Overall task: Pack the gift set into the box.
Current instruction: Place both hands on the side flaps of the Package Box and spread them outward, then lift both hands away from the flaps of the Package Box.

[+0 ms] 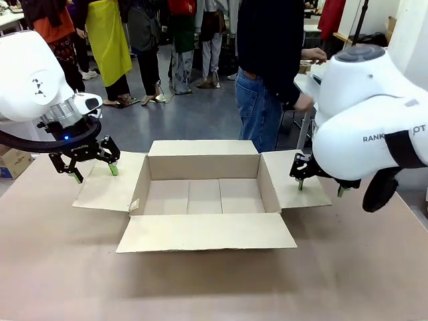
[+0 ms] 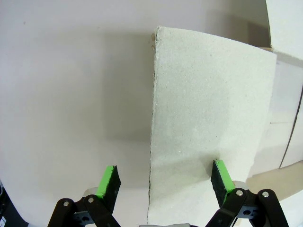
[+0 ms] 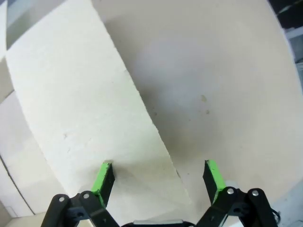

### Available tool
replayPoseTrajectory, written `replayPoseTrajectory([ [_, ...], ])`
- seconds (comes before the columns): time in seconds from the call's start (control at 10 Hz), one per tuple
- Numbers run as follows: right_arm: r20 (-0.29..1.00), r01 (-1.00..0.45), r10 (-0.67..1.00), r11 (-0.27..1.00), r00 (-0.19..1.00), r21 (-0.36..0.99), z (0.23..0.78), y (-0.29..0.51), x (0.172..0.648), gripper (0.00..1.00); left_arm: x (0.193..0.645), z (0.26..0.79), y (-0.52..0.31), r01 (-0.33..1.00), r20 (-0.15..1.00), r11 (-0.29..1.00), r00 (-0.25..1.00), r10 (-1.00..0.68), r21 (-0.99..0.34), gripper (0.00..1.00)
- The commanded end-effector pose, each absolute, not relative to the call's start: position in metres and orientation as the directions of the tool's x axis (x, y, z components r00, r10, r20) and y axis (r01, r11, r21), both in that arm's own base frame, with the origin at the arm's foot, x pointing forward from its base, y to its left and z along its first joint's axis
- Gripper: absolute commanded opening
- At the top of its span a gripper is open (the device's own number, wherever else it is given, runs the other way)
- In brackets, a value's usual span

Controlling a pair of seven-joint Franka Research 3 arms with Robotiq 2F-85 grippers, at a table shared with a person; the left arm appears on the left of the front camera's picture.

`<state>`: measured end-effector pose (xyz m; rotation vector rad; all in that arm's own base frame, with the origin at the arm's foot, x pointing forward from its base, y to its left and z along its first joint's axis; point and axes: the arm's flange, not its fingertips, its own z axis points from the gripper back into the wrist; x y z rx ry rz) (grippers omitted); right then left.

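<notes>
Front view, starting from the left: a small carton [image 1: 12, 162] of brown card sits behind the left pincer [image 1: 95, 174], past the table's edge. The pincer's black fingers are spread wide and grip nothing. Their green pads hang over the outer edge of the box's left flap [image 1: 107, 190], a flat matte sheet of corrugated board.

Inward of this pincer lies the box [image 1: 204, 196], shallow and rectangular. All four flaps are folded out and a seam runs across its bare floor. It rests on the smooth tan table [image 1: 200, 287].

In the left wrist view, the flap [image 2: 208, 118] shows a grainy pale surface and a raw fluted edge. That edge runs between the left pincer [image 2: 164, 172] fingers, so one pad is over card and the other over table [image 2: 71, 94]. We cannot tell whether the pad over card touches it.

Beyond the box a person [image 1: 267, 67] in dark top and jeans stands at the far side.

The right pincer [image 1: 320, 188] is also spread and empty at the right flap [image 1: 294, 190], half hidden by its bulky white arm. In the right wrist view, the right pincer [image 3: 157, 169] straddles the flap's [image 3: 80, 109] ragged edge.
</notes>
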<state>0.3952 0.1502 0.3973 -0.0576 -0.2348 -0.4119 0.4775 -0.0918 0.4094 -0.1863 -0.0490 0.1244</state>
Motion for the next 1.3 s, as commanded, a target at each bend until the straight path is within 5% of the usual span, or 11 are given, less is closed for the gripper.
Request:
replayPoseTrajectory([
  [0.0, 0.244, 0.412, -0.389, 0.910, 0.888, -0.050, 0.4067, 0.1549, 0.3966, 1.00, 0.4769, 0.4094, -0.0918, -0.134, 0.043, 0.974, 0.989, 0.144, -0.182, 1.00],
  [1.2, 0.244, 0.412, -0.389, 0.910, 0.888, -0.050, 0.4067, 0.1549, 0.3966, 1.00, 0.4769, 0.4094, -0.0918, -0.134, 0.043, 0.974, 0.989, 0.144, -0.182, 1.00],
])
